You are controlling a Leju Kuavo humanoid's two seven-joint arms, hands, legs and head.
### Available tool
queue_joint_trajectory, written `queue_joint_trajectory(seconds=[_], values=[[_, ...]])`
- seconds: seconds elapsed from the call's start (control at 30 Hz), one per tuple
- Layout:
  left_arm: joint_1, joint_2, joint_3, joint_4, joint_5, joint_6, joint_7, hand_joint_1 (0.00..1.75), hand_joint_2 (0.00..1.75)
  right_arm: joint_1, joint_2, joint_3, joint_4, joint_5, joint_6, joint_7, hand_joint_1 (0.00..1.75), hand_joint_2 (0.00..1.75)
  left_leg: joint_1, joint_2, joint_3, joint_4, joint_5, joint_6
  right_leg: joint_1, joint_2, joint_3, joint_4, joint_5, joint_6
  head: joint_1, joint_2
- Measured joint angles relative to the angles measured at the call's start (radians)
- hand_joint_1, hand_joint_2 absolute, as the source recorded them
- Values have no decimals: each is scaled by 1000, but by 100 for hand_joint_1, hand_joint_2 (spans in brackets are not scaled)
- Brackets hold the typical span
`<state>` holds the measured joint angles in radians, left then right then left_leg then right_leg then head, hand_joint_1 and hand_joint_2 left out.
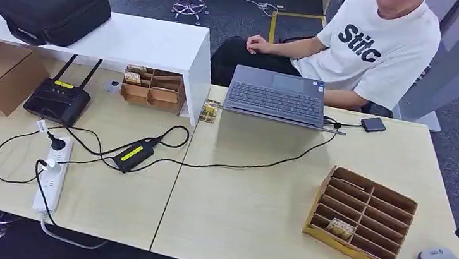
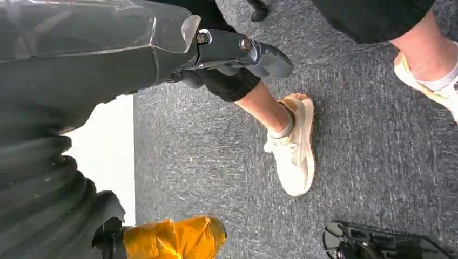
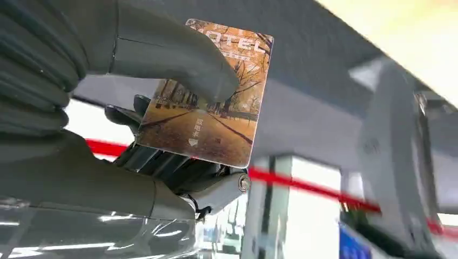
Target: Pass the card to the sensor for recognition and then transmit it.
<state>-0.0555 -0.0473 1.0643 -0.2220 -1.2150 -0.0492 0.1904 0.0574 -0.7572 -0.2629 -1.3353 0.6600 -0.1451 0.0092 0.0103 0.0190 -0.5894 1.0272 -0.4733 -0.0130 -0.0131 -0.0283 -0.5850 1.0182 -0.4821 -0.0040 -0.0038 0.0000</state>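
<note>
Now we hold the card [image 3: 208, 102] in our right hand [image 3: 162, 108], the thick thumb [image 3: 173, 56] pressing its printed face against the darker fingers [image 3: 156, 159] behind it, so it is pinched and lifted off the table [image 1: 252, 195]. In the head view the card's goal looks to be the small dark device [image 1: 373, 124] beside the laptop [image 1: 276, 97], which we judge to be the sensor, though we cannot be sure. To do this step well, we should keep the pinch firm near one edge, leave most of the card's face free, bring it flat and close over the sensor, and pause there before passing it on to the person [image 1: 375, 45] seated behind the laptop. We must mind the cable [image 1: 261, 164] and the cardboard card rack [image 1: 361, 217] on the way.

Our left hand [image 2: 237, 65] hangs low over the grey carpet [image 2: 367, 162]; its fingers look curled in with nothing held, though we cannot tell for certain.

Readable writing: "HOTEL" on the card above an autumn avenue picture, with small characters too fine to read, and "Stitc" on the person's white shirt
</note>
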Motion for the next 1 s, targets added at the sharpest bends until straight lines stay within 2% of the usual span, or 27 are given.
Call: queue_joint_trajectory(seconds=[0.13,0.27,0.37,0.53,0.63,0.77,0.87,1.0], values=[[0,-6,11,0,-4,2,0,0,175,-4,45,-13,-151,47,-96,-36,175,175,0,0,0,0,0,0,0,0,0,1,0,0,0,0],[-2,-8,12,0,-21,0,0,0,175,-91,73,28,-254,64,-102,-64,175,175,0,3,-1,-1,0,0,0,2,0,1,0,0,1,0],[-6,-8,12,0,-39,-6,0,0,175,-240,86,113,-263,77,-60,-74,175,175,0,6,0,-1,1,-1,0,5,0,2,2,-1,1,0],[-17,-8,12,0,-74,-17,0,0,175,-611,140,357,-140,84,69,-64,175,175,0,12,0,-1,4,-2,0,11,-1,2,6,-1,1,0],[-23,-6,11,0,-95,-24,0,0,175,-846,228,533,14,58,159,-58,175,175,1,12,1,-1,7,-3,1,12,-2,4,8,-3,1,0],[-33,-6,5,0,-115,-29,0,0,175,-1085,395,728,241,54,204,-25,175,175,2,11,0,-1,9,-6,1,11,-4,5,8,-3,0,0],[-36,-7,0,0,-125,-31,0,0,175,-1188,508,840,375,69,215,-2,175,175,3,7,-1,-1,10,-7,3,9,-5,6,7,-4,1,0],[-35,-7,-12,0,-135,-32,0,0,175,-1264,626,941,511,91,224,23,175,175,3,6,-2,-1,9,-7,4,8,-6,5,7,-4,1,0]])
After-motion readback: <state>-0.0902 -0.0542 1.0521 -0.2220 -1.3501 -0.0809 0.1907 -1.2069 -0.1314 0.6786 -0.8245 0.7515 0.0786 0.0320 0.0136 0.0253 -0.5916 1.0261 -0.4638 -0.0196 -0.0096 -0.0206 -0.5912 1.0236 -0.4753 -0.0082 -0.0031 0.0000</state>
